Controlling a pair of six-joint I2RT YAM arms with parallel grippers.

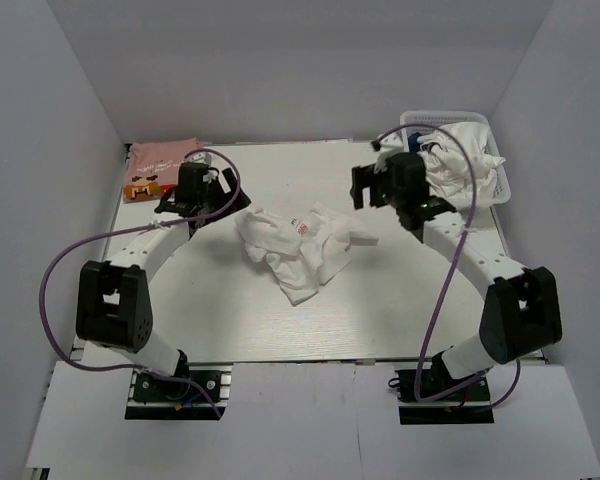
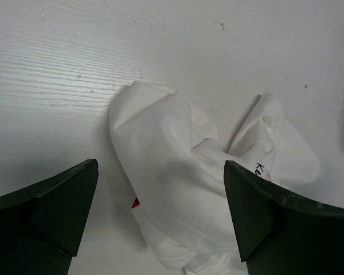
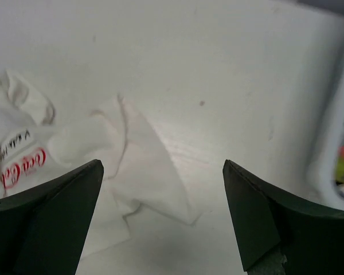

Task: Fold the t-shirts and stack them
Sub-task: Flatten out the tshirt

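White-walled enclosure, pale wood-grain table [image 1: 230, 320] as the work surface. Entries run left to right.

1. Pink cotton t-shirt with a small orange-brown print [image 1: 158, 162]: far left corner of the table, lying flat in a compact rectangle. It looks already folded.
2. Left gripper [image 2: 160, 166]: dark fingers spread wide, nothing between them, hanging over the left edge of item 3 and apparently clear of the cloth.
3. White cotton t-shirt with a red Coca-Cola print [image 1: 300, 250]: middle of the table, crumpled in a loose heap, print partly showing on top, one flap trailing to the right. Well apart from the pink one.
4. Right gripper [image 3: 163, 189]: fingers likewise parted and empty, above that trailing flap, between the heap and item 5.
5. White plastic mesh basket [image 1: 500, 175]: far right corner, with more white cloth [image 1: 460, 165] bundled inside.

Step in hand, by my reading: starting on the white shirt, with no grasp made. Next move calls for each arm to pinch an outer edge, a shoulder or hem if one can be found, and draw the heap flat before any fold. Which edge is which cannot be told from the heap.
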